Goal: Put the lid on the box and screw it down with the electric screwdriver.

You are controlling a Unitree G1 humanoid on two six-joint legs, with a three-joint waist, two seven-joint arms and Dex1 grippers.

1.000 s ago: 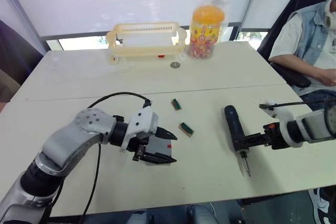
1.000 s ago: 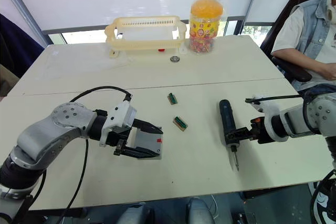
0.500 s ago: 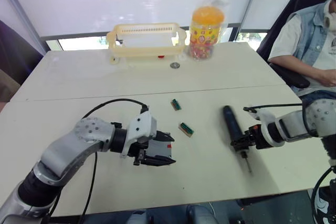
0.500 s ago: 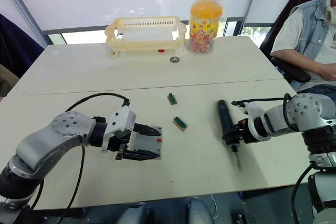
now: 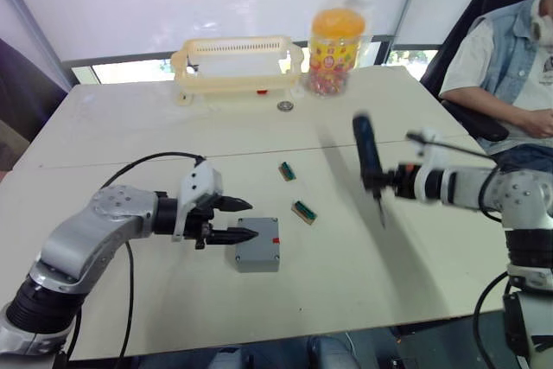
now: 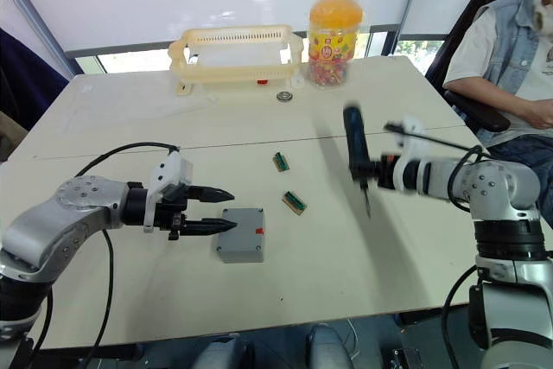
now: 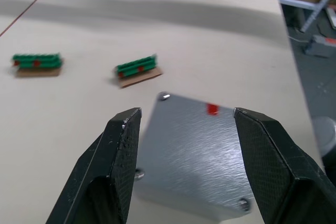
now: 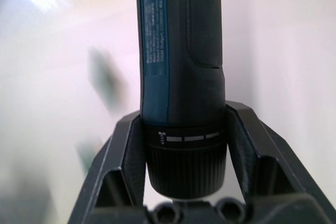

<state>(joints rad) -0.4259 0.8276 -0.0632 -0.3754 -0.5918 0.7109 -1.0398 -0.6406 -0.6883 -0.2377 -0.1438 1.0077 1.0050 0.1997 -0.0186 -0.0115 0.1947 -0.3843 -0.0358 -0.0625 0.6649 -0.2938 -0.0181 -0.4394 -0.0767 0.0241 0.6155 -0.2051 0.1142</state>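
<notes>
Table [image 5: 104,127]: lid [image 5: 257,249] sits on your box [image 5: 258,264], mid-table.
Left gripper [image 5: 244,219]: fingers spread, let go, just beside it.
Right gripper [image 5: 386,181]: clamps screwdriver [image 5: 367,158] aloft.
Left: drive the screws.

The lid [image 7: 197,156] covers the box [image 6: 241,252], so the inside of the box is hidden; the near edge of the lid is blurred in the left wrist view. The collar of the electric screwdriver [image 8: 181,66] is visible between the fingers of the right gripper [image 8: 184,153], and its upper end is cut off by the picture's edge. Its bit [image 5: 381,214] is blurred in the left eye view, but the tip can be made out. The person [image 5: 510,58] is cut off at the right edge.
</notes>
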